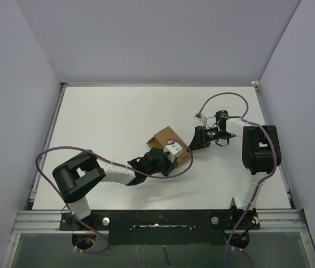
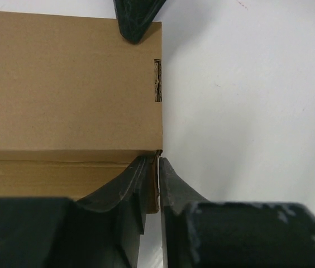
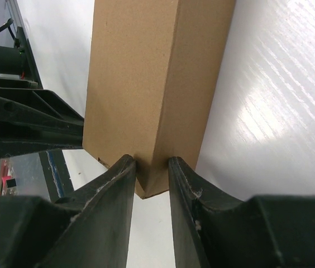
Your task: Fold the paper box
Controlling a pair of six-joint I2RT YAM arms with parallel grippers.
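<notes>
Paper box [image 1: 168,138] rests on the white table [image 1: 107,117], about mid-table and a little right of centre, between the 2 arms. It is plain brown cardboard, unmarked, and reads as a rectangular carton with flat closed faces in both wrist views. Its inside cannot be made out from any of the 3 views, so I cannot tell whether it holds anything. Left gripper [image 2: 158,163] reaches in from the near-left side to the box's near corner. Its 2 fingers [image 2: 121,187] are drawn almost together with only 1 thin cardboard edge sandwiched between them, 1 finger on the carton side and 1 on the table side, so it reads as pinching that edge. Farther along the same edge, 1 narrow slot [image 2: 158,81] is cut into the cardboard. Right gripper [image 3: 152,163] comes in from the right and straddles the opposite corner. 1 fingertip [image 3: 115,187] lies against each of the 2 faces meeting there, both touching the cardboard, clamped on the box with the jaws partway apart. In the left wrist view a dark tip of the right gripper shows at the box's far corner. In the right wrist view the left gripper's black body lies just beside the box's left face. Purple cables [image 1: 51,159] loop from both arms, apart from the box.
</notes>
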